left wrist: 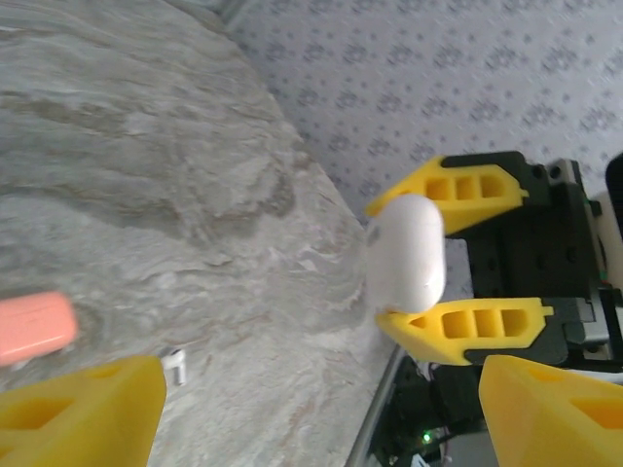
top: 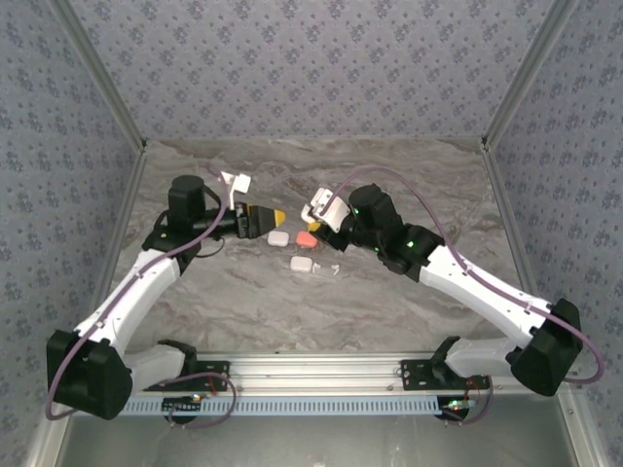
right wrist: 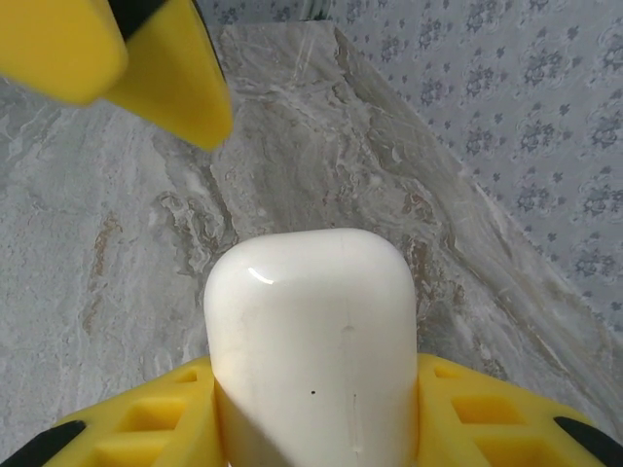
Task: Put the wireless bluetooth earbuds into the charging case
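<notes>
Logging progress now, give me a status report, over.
Left gripper open, empty. Right gripper shut on white case. Earbud loose on table. Nothing blocking.

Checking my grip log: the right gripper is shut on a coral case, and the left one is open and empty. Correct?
Not quite. The right gripper holds a white case, not a coral one; the right wrist view shows it between the jaws. The coral case lies ungripped. The rest stands: the left gripper is open and empty.

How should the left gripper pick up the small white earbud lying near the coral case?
Likely its narrow body, from straight above: the earbud is tiny and lies flat on the table, so a sideways approach would only push it.
</notes>
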You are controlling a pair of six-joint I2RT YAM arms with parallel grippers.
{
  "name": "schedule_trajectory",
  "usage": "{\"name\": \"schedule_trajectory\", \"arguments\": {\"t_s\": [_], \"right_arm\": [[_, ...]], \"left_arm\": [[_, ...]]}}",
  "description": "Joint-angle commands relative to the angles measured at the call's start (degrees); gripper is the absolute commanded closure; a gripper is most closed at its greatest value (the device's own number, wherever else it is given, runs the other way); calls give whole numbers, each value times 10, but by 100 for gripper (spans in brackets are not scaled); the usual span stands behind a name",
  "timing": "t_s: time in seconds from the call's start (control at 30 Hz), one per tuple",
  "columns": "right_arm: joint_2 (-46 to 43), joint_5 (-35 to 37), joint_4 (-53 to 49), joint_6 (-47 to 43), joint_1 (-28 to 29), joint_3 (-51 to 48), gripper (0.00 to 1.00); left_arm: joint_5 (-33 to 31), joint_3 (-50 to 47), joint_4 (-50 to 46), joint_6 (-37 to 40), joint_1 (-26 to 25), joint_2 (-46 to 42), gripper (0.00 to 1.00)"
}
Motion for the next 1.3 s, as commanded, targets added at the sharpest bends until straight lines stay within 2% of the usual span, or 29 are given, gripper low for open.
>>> {"name": "schedule_trajectory", "arguments": {"t_s": [0.0, 0.2, 0.6, 0.9, 0.97, 1.07, 1.17, 1.27], "right_arm": [[-17, 5, 13, -12, 5, -8, 65], [-18, 6, 15, -15, 15, -5, 65], [-15, 16, 8, -10, 17, 3, 65], [-11, 6, 3, 0, 15, 12, 62], [-10, -1, -11, 9, 10, 19, 56], [-17, -31, -32, 33, -12, 27, 37], [-36, -99, -42, 65, -49, 22, 18], [-60, -197, -27, 110, -100, 0, 8]], "left_arm": [[-10, 25, 45, -4, -34, 19, 16], [-27, 44, 83, -19, -81, 60, 19], [-24, 52, 93, -8, -105, 76, 53], [-16, 60, 91, -3, -107, 81, 74], [-16, 60, 91, -1, -108, 80, 77], [-22, 61, 92, 6, -109, 75, 79], [-35, 57, 96, 22, -112, 63, 80], [-62, 48, 97, 60, -122, 44, 80]]}}
